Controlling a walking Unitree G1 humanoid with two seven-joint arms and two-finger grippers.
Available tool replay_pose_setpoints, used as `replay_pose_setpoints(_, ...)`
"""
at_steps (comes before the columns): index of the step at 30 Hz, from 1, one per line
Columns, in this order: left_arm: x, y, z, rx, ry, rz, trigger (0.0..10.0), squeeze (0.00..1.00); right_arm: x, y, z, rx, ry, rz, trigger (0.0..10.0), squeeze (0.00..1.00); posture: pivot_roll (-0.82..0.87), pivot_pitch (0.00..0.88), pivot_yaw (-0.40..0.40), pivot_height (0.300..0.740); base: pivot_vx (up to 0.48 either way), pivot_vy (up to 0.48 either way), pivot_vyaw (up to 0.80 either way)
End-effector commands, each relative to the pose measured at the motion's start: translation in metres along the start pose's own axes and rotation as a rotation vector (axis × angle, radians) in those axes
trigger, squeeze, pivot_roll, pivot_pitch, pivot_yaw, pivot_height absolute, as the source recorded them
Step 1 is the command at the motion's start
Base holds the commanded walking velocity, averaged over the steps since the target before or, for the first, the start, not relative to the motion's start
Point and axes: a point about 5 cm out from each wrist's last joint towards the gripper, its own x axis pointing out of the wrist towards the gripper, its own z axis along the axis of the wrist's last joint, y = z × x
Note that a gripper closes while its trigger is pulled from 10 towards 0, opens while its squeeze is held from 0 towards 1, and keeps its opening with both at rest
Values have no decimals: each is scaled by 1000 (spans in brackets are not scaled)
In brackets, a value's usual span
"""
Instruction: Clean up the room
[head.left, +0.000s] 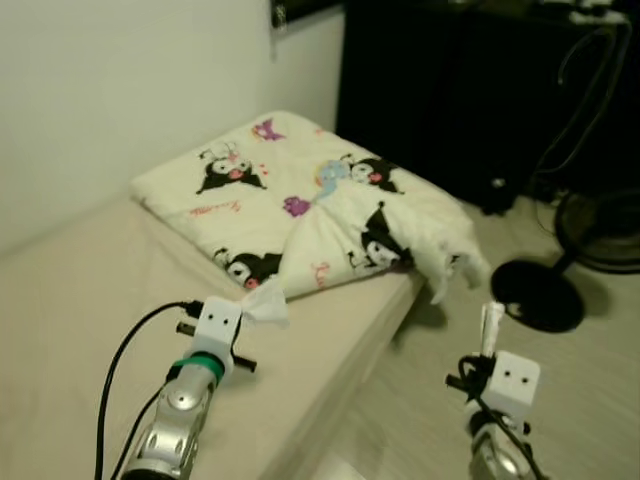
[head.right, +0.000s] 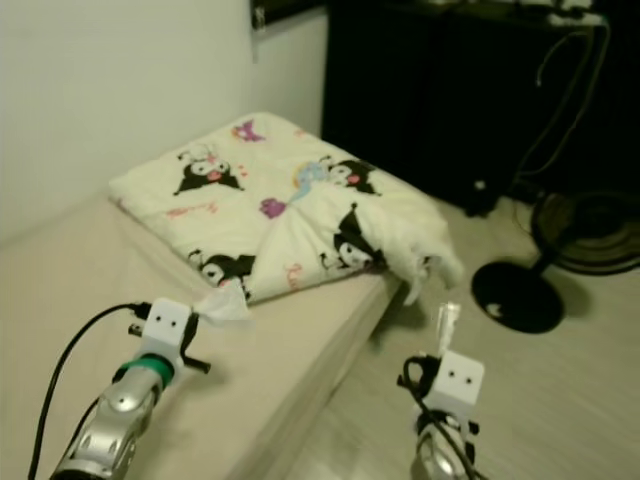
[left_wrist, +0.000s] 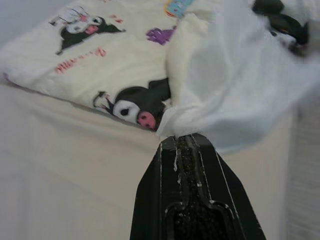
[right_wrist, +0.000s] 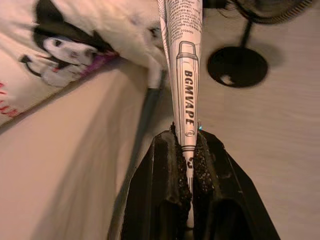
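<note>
Both arms are silver metal cylinders ending in white box-shaped wrist housings, each with two small dark round marks. The left arm (head.left: 180, 420) carries a green band below its housing and a looping black cable. Each gripper, left gripper (left_wrist: 187, 145) and right gripper (right_wrist: 186, 137), has long black fingers with rough-textured inner pads.

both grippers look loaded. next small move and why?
Probably turn away from the bed to look for a bin. The left gripper is shut on a crumpled white tissue over the mattress, and the right gripper is shut on a printed paper wrapper above the floor. No bin shows in these frames.
</note>
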Motion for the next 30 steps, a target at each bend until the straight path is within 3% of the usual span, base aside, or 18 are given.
replay_pose_setpoints(1,-2,2,-7,-20,28,18,10000,0,-2,2,-7,-1,33,10,10000,0,16,0,74,740,0,0,-800)
replay_pose_setpoints(30,-4,-6,-6,-18,12,-16,10000,0,0,2,-9,-17,48,31,10000,0,18,0,72,740,0,0,-800)
